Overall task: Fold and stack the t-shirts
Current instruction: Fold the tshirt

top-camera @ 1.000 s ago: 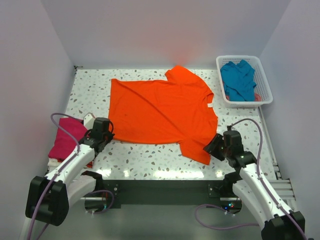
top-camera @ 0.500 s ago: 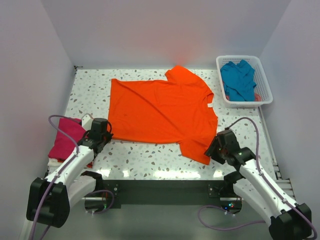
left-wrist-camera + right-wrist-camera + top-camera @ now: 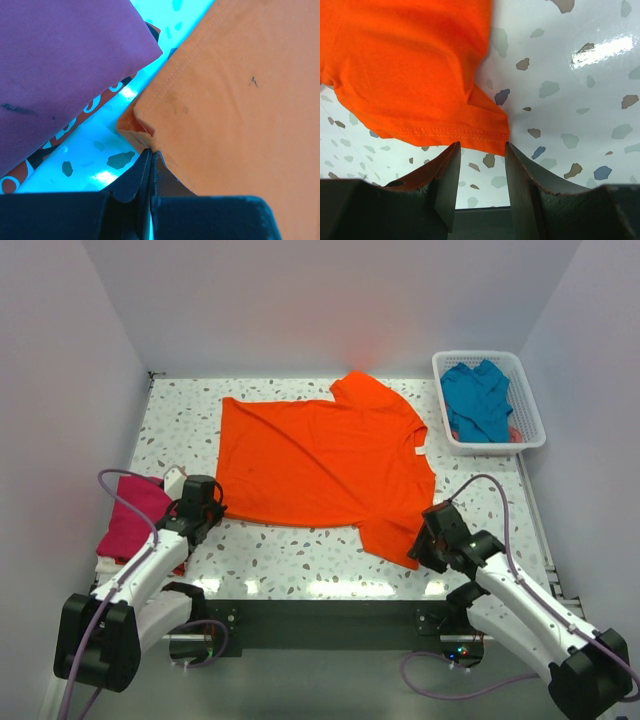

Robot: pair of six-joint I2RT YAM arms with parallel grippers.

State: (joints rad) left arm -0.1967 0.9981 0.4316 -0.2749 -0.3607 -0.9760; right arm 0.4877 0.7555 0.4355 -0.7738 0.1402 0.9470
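Note:
The orange t-shirt point(image 3: 325, 460) lies spread flat on the speckled table. My left gripper point(image 3: 208, 512) is shut on its near-left hem corner point(image 3: 142, 125). My right gripper point(image 3: 420, 545) is open, its jaws just short of the near-right sleeve hem point(image 3: 485, 137), which lies between the fingertips. A folded magenta-pink t-shirt point(image 3: 135, 515) lies at the left edge, also in the left wrist view point(image 3: 60, 65). A teal-blue t-shirt point(image 3: 477, 400) lies crumpled in the white basket point(image 3: 530, 390).
The basket stands at the back right corner by the right wall. White walls close in the table on three sides. A patterned item point(image 3: 75, 130) lies under the pink shirt. The dark table front edge point(image 3: 320, 612) runs between the arm bases.
My right gripper has moved slightly toward the table's front edge, to the orange shirt's near-right sleeve hem. The left gripper has stayed on the hem corner.

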